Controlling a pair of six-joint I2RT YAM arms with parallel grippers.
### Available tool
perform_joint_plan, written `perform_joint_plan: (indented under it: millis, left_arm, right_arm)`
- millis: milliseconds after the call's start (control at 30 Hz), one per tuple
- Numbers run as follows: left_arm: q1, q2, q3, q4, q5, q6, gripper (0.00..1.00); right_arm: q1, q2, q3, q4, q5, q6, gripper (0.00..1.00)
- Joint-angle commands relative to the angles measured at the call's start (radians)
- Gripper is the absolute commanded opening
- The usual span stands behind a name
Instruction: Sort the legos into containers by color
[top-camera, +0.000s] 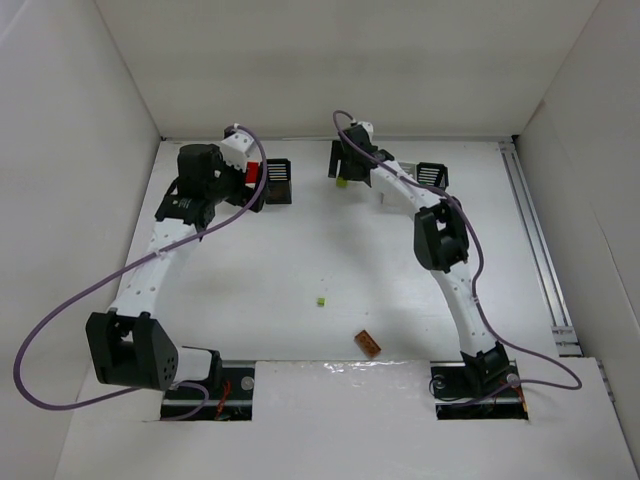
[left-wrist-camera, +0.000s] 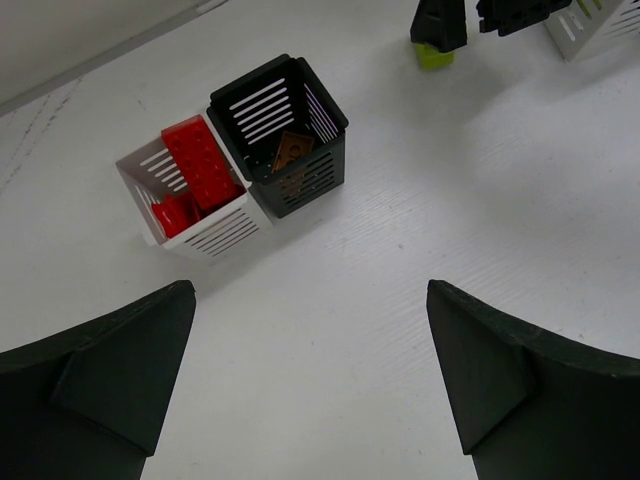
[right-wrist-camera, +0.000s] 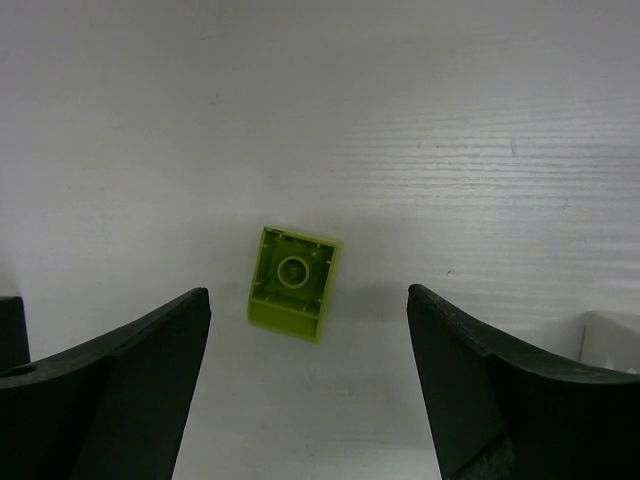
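Legos (left-wrist-camera: 200, 165) in red sit in the white bin (left-wrist-camera: 225, 238) touching the black bin (left-wrist-camera: 305, 185), an orange (left-wrist-camera: 292, 152) inside it; three lie unsorted on the worktop (top-camera: 300, 250) right of it, a lime (right-wrist-camera: 292, 282) under the wide right claw (right-wrist-camera: 307, 293), left claw (left-wrist-camera: 308, 290) wide too.

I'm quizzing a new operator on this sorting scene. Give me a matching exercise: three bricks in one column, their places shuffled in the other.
Things:
1 red bricks
2 larger lime brick
3 loose orange brick

Places:
A on the table, by its near edge
B in a white bin
C on the table, between the open right jaws

Pairs: 1-B, 2-C, 3-A
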Motion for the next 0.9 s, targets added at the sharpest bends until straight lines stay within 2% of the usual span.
perform_joint_plan:
  millis: [0,267,567,600,867]
  left_arm:
    - [-0.001,0.005,0.024,0.040,-0.005,-0.012,1.00]
    - [-0.001,0.025,0.045,0.040,-0.005,-0.012,1.00]
    - [-0.001,0.025,0.045,0.031,-0.023,-0.023,1.00]
    - [-0.001,0.025,0.045,0.031,-0.023,-0.023,1.00]
    - [-0.001,0.069,0.077,0.003,-0.023,-0.032,1.00]
  right_arm:
    - [-0.005,0.009,0.041,0.026,-0.024,0.020,0.84]
    - [-0.005,0.027,0.050,-0.014,-0.108,0.020,0.80]
    - [-0.005,0.036,0.059,-0.014,-0.108,0.020,0.77]
    - [-0.005,0.036,0.059,-0.014,-0.119,0.020,0.70]
    - [-0.024,0.045,0.059,-0.014,-0.150,0.020,0.47]
